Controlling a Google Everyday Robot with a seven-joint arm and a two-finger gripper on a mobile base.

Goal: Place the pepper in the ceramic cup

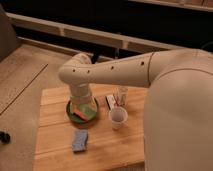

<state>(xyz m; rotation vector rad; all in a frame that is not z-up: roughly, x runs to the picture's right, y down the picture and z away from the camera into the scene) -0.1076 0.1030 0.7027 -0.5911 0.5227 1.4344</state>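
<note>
The claw [81, 103] hangs over the bowl [95, 116] and the pepper [78, 111]; I cannot tell if it grips. The pepper lies in the bowl. The cup [118, 116] beside looks empty, so lifting and placing are left.

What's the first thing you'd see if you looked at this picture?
The huge white robot arm reaches in from the right and bends down over the wooden table. Its claw points into the green bowl on the table's left side. The orange-red pepper lies in that bowl. The white ceramic cup stands to the bowl's right, and a blue sponge lies nearer the front edge.
</note>
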